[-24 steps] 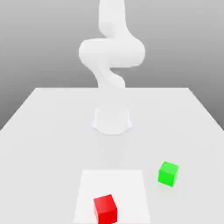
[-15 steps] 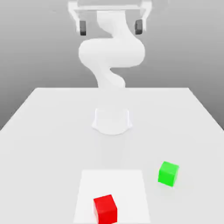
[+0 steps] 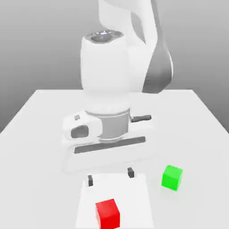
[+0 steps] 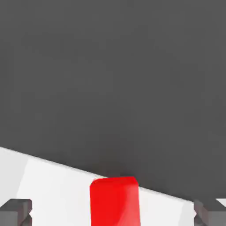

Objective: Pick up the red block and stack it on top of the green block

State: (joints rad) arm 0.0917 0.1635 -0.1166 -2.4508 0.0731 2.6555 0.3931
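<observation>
- Gripper [image 3: 110, 176] first: it hangs from the white arm [image 3: 107, 80] with its two dark fingertips [image 3: 90, 180] pointing down at the table [image 3: 40, 129], spread wide apart and released, nothing between them and nothing touched.
- In the hand view the same gripper [image 4: 113, 211] shows one dark fingertip at each lower corner, with the red block [image 4: 114, 202] lined up in the gap between them but clear of both pads.
- Red block [image 3: 108, 213] sits on the table below the fingertips and nearer the exterior camera than they are, resting flat on a paler square patch [image 3: 134, 197] of the tabletop; it is not gripped and not lifted.
- Fingertips hover above the far edge of that pale patch, with open air between them and the cube.
- Green block [image 3: 171, 177] stands on the table off to the exterior view's right of the gripper, outside the pale patch, near the right fingertip's side yet apart from it, and well apart from the red cube.
- Arm rises behind the hand, its broad white wrist and grey joint blocking much of the far tabletop in the exterior view.
</observation>
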